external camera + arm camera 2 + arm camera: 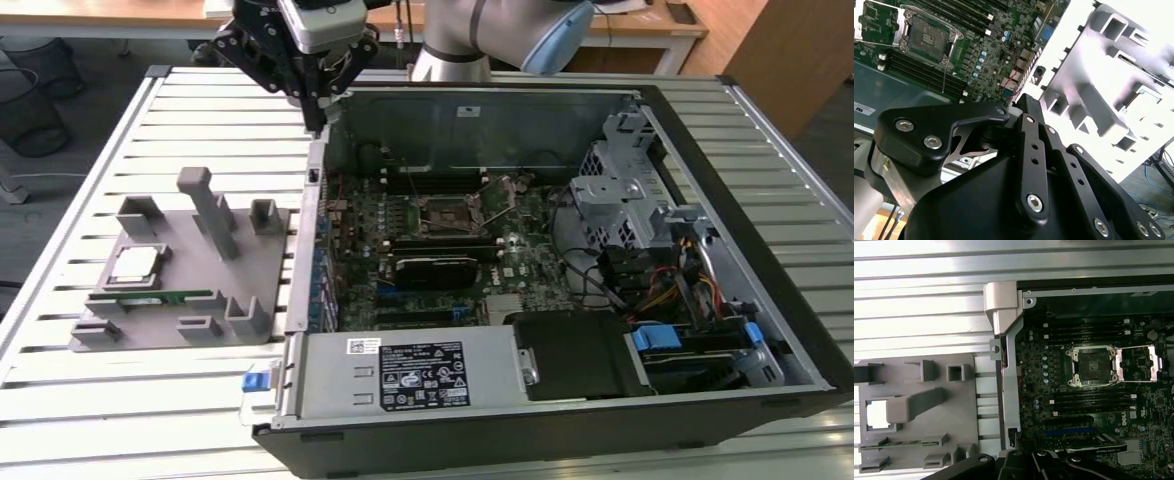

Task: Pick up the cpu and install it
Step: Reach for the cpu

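The small flat square cpu (135, 264), silver-grey on top with a pale tan rim, lies level in a square recess of the grey moulded plastic holder (140, 332). The holder sits on the slatted metal table (80, 400) just outside the large open black computer case (534, 440), off the case wall on the exterior view's left. A long narrow green memory stick (150, 297) rests in the same holder, about as far out from the case as the cpu. The holder's tall grey posts (207, 215) stand between the cpu and the case.

The black linkage gripper (316, 105) hangs above the case's far corner on that same side, well apart from the cpu. Its fingers look drawn close together and hold nothing.

Inside the case, the metal-framed processor socket (447, 214) on the green motherboard (521, 260) sits bare, its frame swung open in the first wrist view.

The step in hand looks to be the reach for the cpu. It calls for spreading the fingers wider than the chip before going down. The descent should be straight from above, clear of the posts. The pads belong on two opposite tan edges, and the chip should stay flat as it lifts.
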Motion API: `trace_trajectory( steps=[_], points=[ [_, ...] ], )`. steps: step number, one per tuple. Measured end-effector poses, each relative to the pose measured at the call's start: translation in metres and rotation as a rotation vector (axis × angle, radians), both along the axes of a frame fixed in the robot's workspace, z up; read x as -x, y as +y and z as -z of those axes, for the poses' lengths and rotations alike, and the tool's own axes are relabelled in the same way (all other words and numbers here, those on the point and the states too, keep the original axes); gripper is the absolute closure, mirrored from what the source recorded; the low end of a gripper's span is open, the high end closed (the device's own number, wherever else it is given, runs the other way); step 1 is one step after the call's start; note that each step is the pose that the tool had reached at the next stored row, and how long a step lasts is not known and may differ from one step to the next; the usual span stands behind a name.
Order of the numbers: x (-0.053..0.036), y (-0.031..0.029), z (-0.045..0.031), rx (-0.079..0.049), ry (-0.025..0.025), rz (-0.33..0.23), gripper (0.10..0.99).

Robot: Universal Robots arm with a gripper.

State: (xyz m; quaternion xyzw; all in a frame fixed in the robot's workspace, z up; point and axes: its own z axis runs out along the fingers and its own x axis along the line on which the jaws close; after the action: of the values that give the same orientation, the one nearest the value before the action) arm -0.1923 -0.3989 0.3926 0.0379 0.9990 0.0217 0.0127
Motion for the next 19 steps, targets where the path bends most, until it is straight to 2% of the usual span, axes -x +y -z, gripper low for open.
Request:
trace_trajectory(
  steps=[19],
  points=[
    [0.0129, 0.0000, 0.0002, 0.000, 0.0001, 0.000, 0.973]
  ],
)
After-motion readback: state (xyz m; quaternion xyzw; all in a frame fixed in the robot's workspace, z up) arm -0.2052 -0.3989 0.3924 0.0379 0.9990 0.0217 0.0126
